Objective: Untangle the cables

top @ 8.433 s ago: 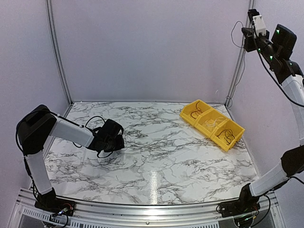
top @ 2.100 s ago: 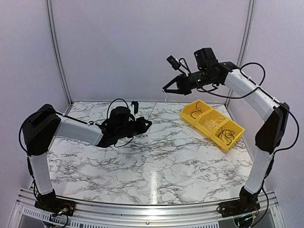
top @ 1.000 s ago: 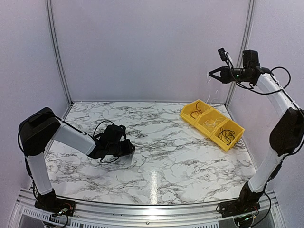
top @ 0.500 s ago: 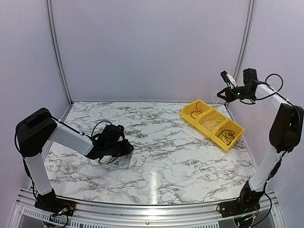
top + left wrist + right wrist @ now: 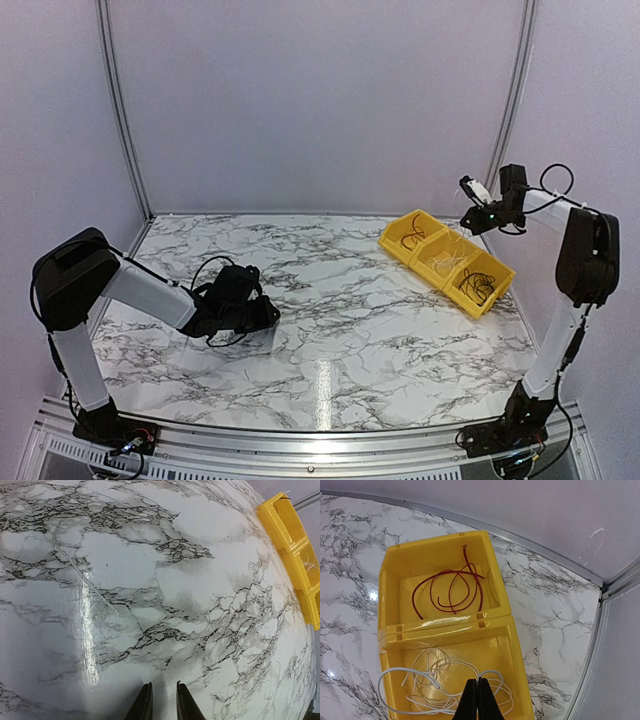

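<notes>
The black cables [image 5: 478, 285] lie looped in the nearest compartment of the yellow bin [image 5: 497, 297]. White cables [image 5: 427, 687] fill the middle compartment and a dark red cable [image 5: 449, 587] lies in the far one. My right gripper [image 5: 476, 681] hangs over the middle compartment, shut on a white cable that comes out at its fingertips; from above the right gripper [image 5: 468, 222] is just behind the bin. My left gripper [image 5: 161, 686] sits low over bare marble at the table's left [image 5: 270, 318], narrowly open with nothing between its fingers.
The yellow bin [image 5: 295, 545] shows at the upper right in the left wrist view. The marble table [image 5: 340, 330] is walled by grey panels, with a metal corner post [image 5: 497, 150] close behind the right gripper.
The right arm swung right and came down from high above the table to the middle compartment, carrying the white cable. The left gripper dropped to the table and has barely moved since.
</notes>
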You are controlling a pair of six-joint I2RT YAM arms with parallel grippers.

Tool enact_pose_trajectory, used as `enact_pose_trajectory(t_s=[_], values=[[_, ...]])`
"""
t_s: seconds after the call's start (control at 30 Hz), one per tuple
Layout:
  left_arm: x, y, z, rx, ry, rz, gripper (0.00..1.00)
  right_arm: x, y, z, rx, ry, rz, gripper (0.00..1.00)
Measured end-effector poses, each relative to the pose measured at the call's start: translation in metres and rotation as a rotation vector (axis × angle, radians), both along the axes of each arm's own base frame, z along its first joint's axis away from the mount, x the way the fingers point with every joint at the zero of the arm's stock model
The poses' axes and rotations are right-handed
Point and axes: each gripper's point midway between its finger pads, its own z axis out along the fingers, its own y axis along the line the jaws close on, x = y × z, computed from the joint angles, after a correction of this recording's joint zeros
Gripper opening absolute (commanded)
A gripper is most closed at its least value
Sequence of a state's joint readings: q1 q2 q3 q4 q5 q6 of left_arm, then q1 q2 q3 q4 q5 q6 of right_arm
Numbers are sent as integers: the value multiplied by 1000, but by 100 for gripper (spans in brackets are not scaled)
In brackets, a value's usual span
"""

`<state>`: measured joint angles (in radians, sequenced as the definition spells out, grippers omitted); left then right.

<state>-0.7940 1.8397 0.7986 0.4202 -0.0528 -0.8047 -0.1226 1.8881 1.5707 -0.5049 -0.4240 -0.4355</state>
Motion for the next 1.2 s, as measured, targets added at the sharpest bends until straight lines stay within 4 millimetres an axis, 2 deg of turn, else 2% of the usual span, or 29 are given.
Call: enact_pose_trajectory(t_s=[0.2, 0.3, 0.37, 0.53, 0.57, 0.63, 0.7, 0.83, 0.93, 1.07, 1.17, 1.2], values=[[0, -1, 0, 0, 0, -2, 20, -5, -3, -43, -61, 83, -24, 0], [0, -1, 0, -1, -1, -2, 20, -7, 2, -57, -101, 104, -25, 0], [0, -1, 1, -2, -2, -2, 20, -6, 5, -66, -138, 112, -31, 7], [0, -2, 1, -1, -2, -3, 20, -3, 14, -79, -191, 125, -27, 12], [0, -2, 1, -1, -2, -4, 20, -3, 13, -81, -203, 128, -32, 14], [0, -2, 1, 0, -4, -6, 20, -3, 10, -82, -220, 131, -46, 29], [0, -2, 2, 2, -8, -10, 20, -4, 7, -79, -233, 127, -57, 36], [0, -3, 3, 15, -20, -25, 20, -14, 4, -64, -239, 113, -68, 44], [2, -2, 12, 31, -40, -38, 24, -23, 7, -36, -215, 73, -60, 52], [12, -2, 48, 64, -112, -42, 28, -34, 22, 28, -150, -63, -13, 56], [30, -6, 90, 118, -186, -40, 29, -48, 37, 69, -86, -155, 47, 62], [37, -8, 110, 143, -221, -43, 30, -53, 43, 80, -59, -176, 71, 64]])
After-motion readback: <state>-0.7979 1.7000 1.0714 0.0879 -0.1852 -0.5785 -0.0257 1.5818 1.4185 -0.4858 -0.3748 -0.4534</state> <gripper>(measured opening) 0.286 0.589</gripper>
